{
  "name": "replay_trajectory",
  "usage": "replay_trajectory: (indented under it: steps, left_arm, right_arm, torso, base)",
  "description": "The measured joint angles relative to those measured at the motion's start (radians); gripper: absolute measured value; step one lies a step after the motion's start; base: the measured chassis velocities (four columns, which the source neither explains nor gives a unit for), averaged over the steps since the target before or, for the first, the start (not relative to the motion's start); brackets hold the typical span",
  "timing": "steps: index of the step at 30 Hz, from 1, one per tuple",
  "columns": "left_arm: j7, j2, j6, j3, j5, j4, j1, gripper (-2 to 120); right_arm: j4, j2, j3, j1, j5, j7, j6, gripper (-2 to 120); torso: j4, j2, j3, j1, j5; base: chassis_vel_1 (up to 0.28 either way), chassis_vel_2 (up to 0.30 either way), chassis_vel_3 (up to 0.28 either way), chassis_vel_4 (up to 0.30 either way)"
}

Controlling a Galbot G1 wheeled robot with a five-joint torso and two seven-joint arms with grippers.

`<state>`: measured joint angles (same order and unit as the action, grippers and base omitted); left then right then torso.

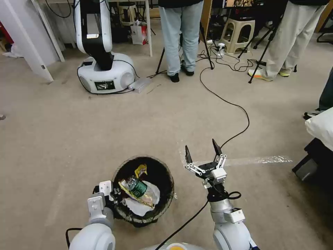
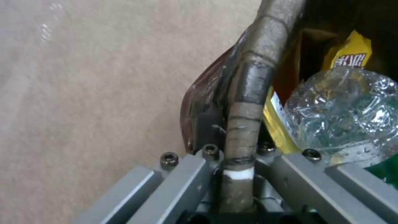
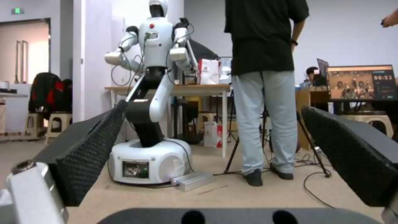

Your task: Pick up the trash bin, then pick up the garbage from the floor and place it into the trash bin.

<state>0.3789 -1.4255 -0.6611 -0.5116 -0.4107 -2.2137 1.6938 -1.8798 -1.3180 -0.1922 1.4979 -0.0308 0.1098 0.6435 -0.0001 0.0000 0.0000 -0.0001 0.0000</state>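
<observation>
The trash bin [image 1: 160, 172], a round bucket lined with a dark bag, hangs just above the carpet in front of me. My left gripper [image 1: 115, 195] is shut on its near-left rim; the left wrist view shows the bag-covered rim [image 2: 253, 90] pinched in that gripper [image 2: 238, 146]. Garbage lies inside: a clear bottle with a green label [image 1: 136, 187] [image 2: 344, 109], a yellow wrapper [image 1: 141, 170] [image 2: 350, 56] and a white tissue [image 1: 143, 205]. To the right of the bin my right gripper [image 1: 203, 150] [image 3: 213, 109] is held up, open and empty.
Another robot on a white round base [image 1: 105, 73] stands ahead on the left. A black cable [image 1: 229, 103] snakes across the carpet, and a clear tape strip [image 1: 256, 160] lies right of my right gripper. People, tripods and stools are at the back. Dark furniture [image 1: 312, 163] stands at the right edge.
</observation>
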Motion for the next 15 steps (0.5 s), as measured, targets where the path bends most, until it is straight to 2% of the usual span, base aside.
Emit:
replay_trajectory:
  steps: [5, 15]
  left_arm:
    - [-0.021, 0.010, -0.071, -0.041, -0.077, 0.006, -0.025, 0]
    - [-0.002, 0.017, -0.080, -0.079, -0.233, 0.028, -0.053, 0]
  right_arm:
    - [0.003, -0.001, 0.003, 0.005, 0.002, -0.006, 0.006, 100]
    - [0.011, -0.007, 0.003, 0.017, 0.010, -0.016, 0.022, 100]
  torso:
    - [0.0000, 0.000, 0.000, 0.000, 0.0000]
    - [0.0000, 0.000, 0.000, 0.000, -0.0001]
  base:
    - [0.000, 0.000, 0.000, 0.000]
    - [0.000, 0.000, 0.000, 0.000]
